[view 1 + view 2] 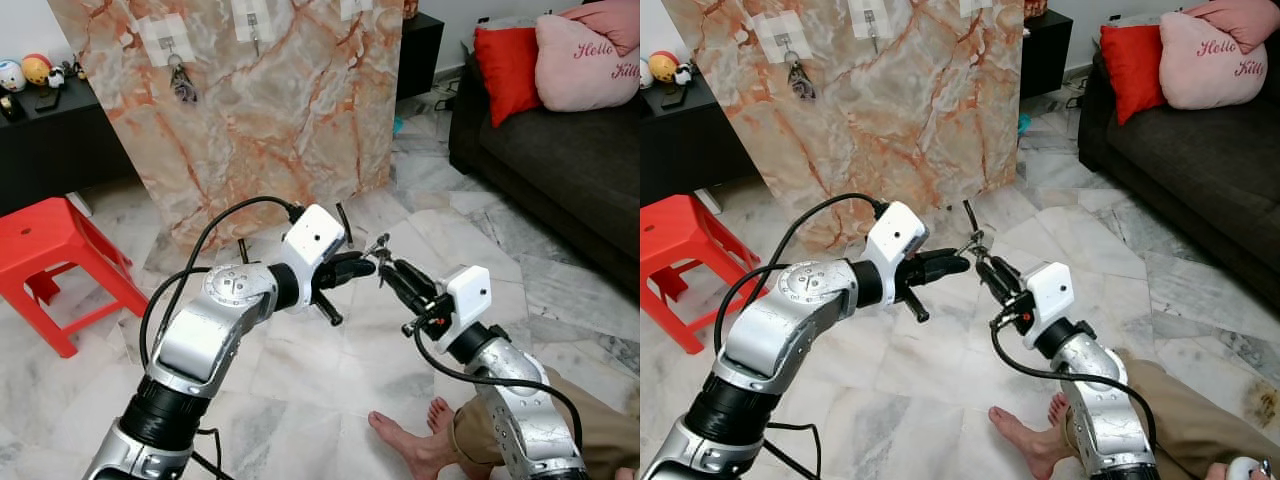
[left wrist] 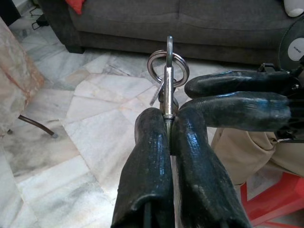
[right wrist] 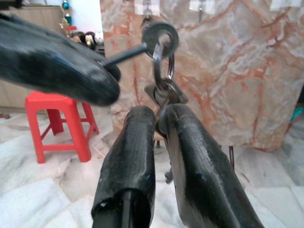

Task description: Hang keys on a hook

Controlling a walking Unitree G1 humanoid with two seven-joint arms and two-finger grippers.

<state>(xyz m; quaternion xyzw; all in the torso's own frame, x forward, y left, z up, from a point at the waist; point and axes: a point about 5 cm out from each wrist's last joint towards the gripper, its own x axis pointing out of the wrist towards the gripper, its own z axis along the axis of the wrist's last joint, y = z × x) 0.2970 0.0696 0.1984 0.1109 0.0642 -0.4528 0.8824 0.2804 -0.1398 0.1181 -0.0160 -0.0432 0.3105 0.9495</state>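
We see the keys (image 1: pixel 379 246) held in mid-air between both grippers, well short of the marble board (image 1: pixel 290 100). The left gripper (image 2: pixel 169 124) pinches one key's shaft, and the right gripper (image 3: pixel 159 124) seems clamped on the bunch below the ring (image 3: pixel 163 66). A hook (image 1: pixel 255 25) sits high on the board, beside another set (image 1: pixel 182 82) hanging there.

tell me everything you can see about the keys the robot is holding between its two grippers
The keys are a small silvery metal bunch on a round split ring. They hang in mid-air above the marble floor, in front of the marble-patterned panel. Both grippers pinch them: the left gripper is shut on a thin key shaft below the ring, and the right gripper is shut on the bunch from the other side.
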